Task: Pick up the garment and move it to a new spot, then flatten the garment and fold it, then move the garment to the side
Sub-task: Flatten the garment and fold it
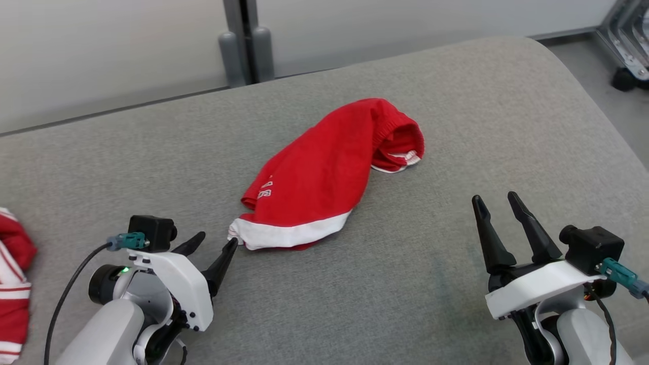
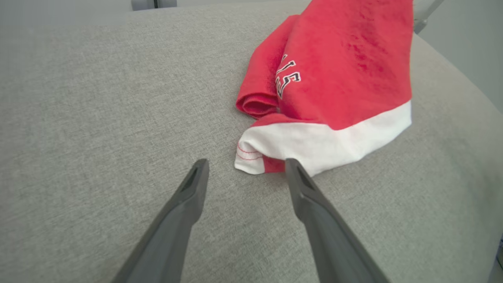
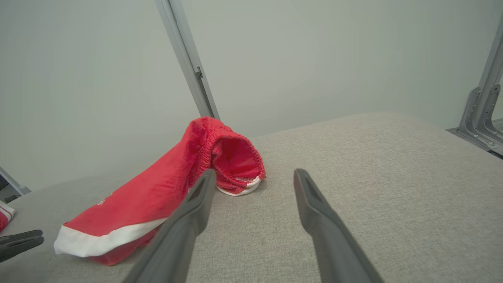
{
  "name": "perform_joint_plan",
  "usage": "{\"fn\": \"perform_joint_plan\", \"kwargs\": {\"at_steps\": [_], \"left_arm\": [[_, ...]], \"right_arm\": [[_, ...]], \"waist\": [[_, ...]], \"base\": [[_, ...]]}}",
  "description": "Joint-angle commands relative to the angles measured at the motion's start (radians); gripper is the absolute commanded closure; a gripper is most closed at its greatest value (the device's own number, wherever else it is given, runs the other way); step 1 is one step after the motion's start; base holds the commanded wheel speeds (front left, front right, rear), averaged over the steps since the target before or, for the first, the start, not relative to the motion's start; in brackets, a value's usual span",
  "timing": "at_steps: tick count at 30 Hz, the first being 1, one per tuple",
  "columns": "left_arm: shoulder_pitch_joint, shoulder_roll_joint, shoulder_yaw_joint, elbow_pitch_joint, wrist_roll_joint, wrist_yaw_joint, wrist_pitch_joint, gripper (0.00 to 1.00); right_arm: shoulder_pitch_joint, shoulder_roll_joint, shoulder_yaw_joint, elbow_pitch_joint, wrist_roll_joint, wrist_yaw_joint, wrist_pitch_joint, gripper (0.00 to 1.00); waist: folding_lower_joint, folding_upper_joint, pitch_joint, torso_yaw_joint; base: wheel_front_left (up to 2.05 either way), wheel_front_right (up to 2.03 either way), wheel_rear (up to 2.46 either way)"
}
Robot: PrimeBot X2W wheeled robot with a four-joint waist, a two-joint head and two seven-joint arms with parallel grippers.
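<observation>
The tabletop (image 1: 456,101) is covered with grey woven fabric, and it has a rounded corner far ahead of the right hand (image 1: 494,196). Behind its far edge there is a pale, plain wall (image 1: 101,50). A grey vertical post (image 1: 247,30) stands well ahead of the left hand (image 1: 218,238), with two rounded grey pieces at its foot. Ahead and to the right of the right hand are a grey floor (image 1: 583,66) and a metal frame (image 1: 628,40). The light is soft and even.

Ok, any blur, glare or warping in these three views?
Head view: even soft light, no glare, garment sharp with a faint shadow. Left wrist view: wide-angle bows the cushion edge; lettering crisp. Right wrist view: post leans, fingers slightly soft up close.
</observation>
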Motion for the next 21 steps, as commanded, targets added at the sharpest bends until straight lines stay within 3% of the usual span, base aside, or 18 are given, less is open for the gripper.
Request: {"fn": "perform_joint_plan", "kwargs": {"at_steps": [1, 12, 13, 14, 15, 16, 21], "left_arm": [[-0.015, 0.001, -0.002, 0.002, 0.0, -0.004, -0.004, 0.0], [-0.096, -0.037, -0.061, 0.131, -0.01, -0.046, 0.009, 0.0], [-0.1, -0.041, -0.065, 0.139, -0.011, -0.048, 0.007, 0.24], [-0.103, -0.045, -0.068, 0.147, -0.014, -0.05, 0.005, 0.59], [-0.106, -0.048, -0.071, 0.154, -0.017, -0.05, 0.005, 0.76], [-0.109, -0.048, -0.073, 0.161, -0.021, -0.051, 0.004, 1.0], [-0.116, -0.049, -0.078, 0.174, -0.035, -0.056, -0.019, 1.0]], "right_arm": [[-0.01, 0.0, -0.003, 0.002, -0.001, 0.0, -0.005, 0.0], [-0.023, 0.011, 0.011, 0.022, 0.005, 0.0, -0.017, 0.0], [-0.024, 0.012, 0.011, 0.023, 0.006, 0.0, -0.018, 0.0], [-0.024, 0.012, 0.01, 0.026, 0.006, 0.0, -0.02, 0.0], [-0.023, 0.012, 0.008, 0.029, 0.007, 0.0, -0.021, 0.0], [-0.02, 0.012, 0.004, 0.032, 0.007, 0.0, -0.021, 0.0], [-0.012, 0.012, -0.002, 0.045, 0.006, 0.0, -0.022, 0.0]], "waist": [[0.0, 0.0, 0.015, -0.018], [0.0, 0.0, 0.029, -0.056], [0.0, 0.0, 0.028, -0.056], [0.0, 0.0, 0.027, -0.055], [0.0, 0.0, 0.025, -0.053], [0.0, 0.0, 0.022, -0.049], [0.0, 0.0, -0.003, -0.021]], "base": [[0.0, 0.0, 0.0], [0.0, 0.0, 0.0], [0.0, 0.0, 0.0], [0.0, 0.0, 0.0], [0.0, 0.0, 0.0], [0.0, 0.0, 0.0], [0.0, 0.0, 0.0]]}}
